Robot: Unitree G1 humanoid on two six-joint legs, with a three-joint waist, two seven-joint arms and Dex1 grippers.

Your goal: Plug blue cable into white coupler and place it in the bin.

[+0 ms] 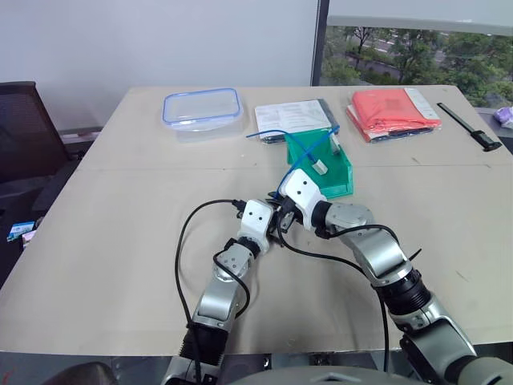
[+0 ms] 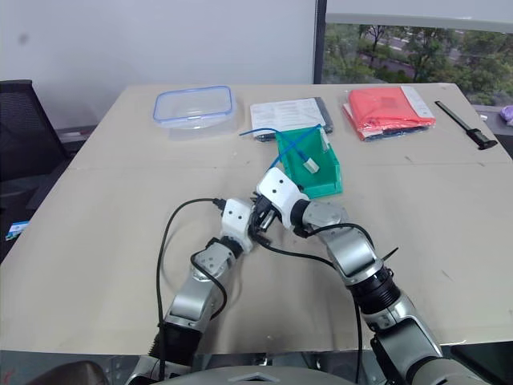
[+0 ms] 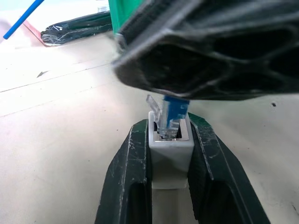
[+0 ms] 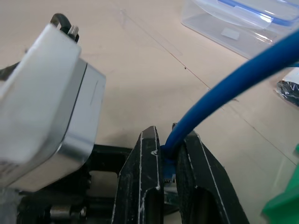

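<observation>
We see the counter (image 1: pixel 120 241) spread wide, with a clear food box (image 1: pixel 202 109) at its far left, papers (image 1: pixel 292 117) and a red packet (image 1: pixel 393 111) farther right along the far side. The bin (image 1: pixel 341 172) stands just beyond the two arms, near the middle, holding a longer blue cable with a white block.

Our two arms meet in front of the bin. The right pincer (image 4: pixel 170 172) is clamped on the blue cable (image 4: pixel 243 74) just behind its plug; the cable rises from the grip and curves away toward the bin. The left pincer (image 3: pixel 170 154) is clamped on the white coupler (image 3: pixel 171 142), whose long axis runs along the fingers, socket facing away from the wrist. The cable's clear plug tip sits at the mouth of that socket, its latch tab still outside.
</observation>
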